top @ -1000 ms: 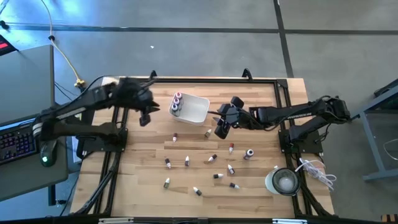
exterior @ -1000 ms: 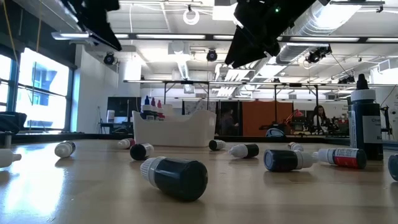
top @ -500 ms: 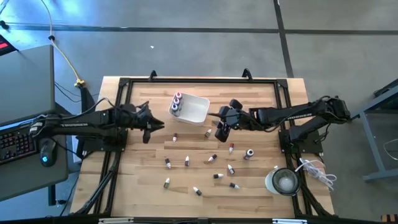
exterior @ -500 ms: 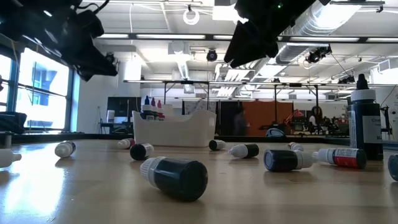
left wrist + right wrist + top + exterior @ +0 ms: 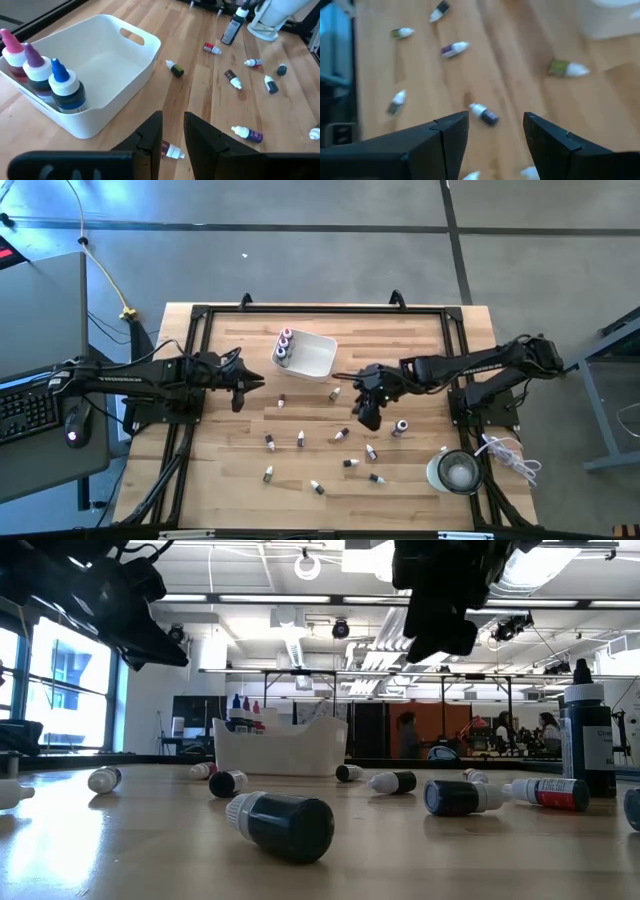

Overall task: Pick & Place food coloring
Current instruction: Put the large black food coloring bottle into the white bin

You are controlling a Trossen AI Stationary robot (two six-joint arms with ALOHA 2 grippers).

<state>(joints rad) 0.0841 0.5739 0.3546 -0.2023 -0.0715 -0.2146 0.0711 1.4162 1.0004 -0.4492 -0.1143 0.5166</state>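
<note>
Worktop (image 5: 420,340): pale wood planks, matte, black frame at the edges. White plastic bin (image 5: 316,358), rounded corners, cutout handle, holds 3 upright dropper bottles (image 5: 47,80) with pink, purple and blue pointed caps. About 12 tiny food coloring bottles (image 5: 300,440) lie loose on the wood, most on their sides, dark or pale bodies, white caps. One clear round container (image 5: 458,470) near the right corner.

Right hand (image 5: 368,416) is open, empty, above mid-worktop; one small dark bottle (image 5: 484,114) lies on the wood between its fingers, not touched. Left hand (image 5: 238,385) is narrowly parted, holding nothing, beside the bin; a red-labelled bottle (image 5: 170,149) lies just past its fingertips.
</note>
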